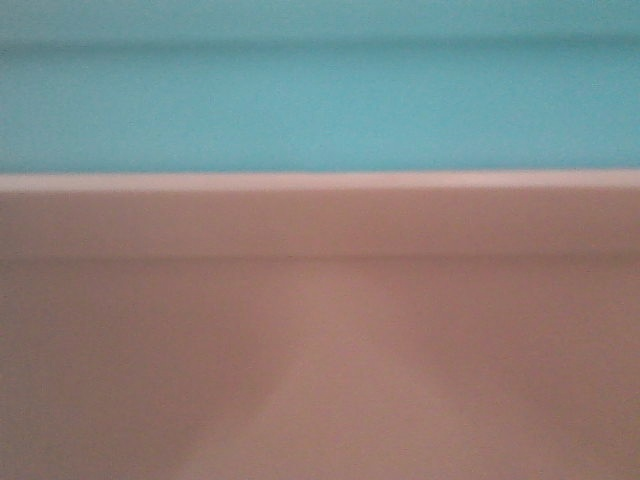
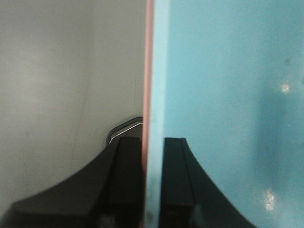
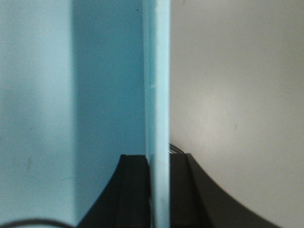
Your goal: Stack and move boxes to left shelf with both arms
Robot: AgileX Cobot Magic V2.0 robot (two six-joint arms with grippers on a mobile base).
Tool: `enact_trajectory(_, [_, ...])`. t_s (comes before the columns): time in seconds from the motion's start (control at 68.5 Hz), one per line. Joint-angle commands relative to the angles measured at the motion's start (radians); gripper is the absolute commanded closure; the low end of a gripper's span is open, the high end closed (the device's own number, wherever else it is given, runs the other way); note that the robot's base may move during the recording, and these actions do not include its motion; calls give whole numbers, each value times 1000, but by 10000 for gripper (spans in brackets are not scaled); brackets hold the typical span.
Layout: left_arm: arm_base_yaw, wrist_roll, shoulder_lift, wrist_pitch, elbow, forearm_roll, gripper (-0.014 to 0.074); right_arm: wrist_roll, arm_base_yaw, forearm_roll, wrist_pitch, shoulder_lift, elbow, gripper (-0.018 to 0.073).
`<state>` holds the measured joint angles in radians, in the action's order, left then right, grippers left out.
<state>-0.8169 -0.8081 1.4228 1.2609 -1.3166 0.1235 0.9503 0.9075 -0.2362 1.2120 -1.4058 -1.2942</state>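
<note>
The light blue bin (image 1: 320,100) sits nested in the salmon pink bin (image 1: 320,330), and the pair fills the front view at close range, with the blue wall rising above the pink rim. The left tool (image 2: 153,142) pinches the doubled side wall, one black finger against the thin pink edge and the other against the blue inner face. The right tool (image 3: 157,159) is clamped on a blue wall, a finger on each face.
</note>
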Motion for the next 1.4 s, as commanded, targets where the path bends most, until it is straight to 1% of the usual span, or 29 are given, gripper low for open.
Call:
enact_trajectory(0.0, [-36,-14,-37,79,-50,-193,599,8,23,105,90,33,-47,530])
enact_trajectory(1.388, [-36,-14,-37,79,-50,-202,599,8,23,86,92,33,-47,530])
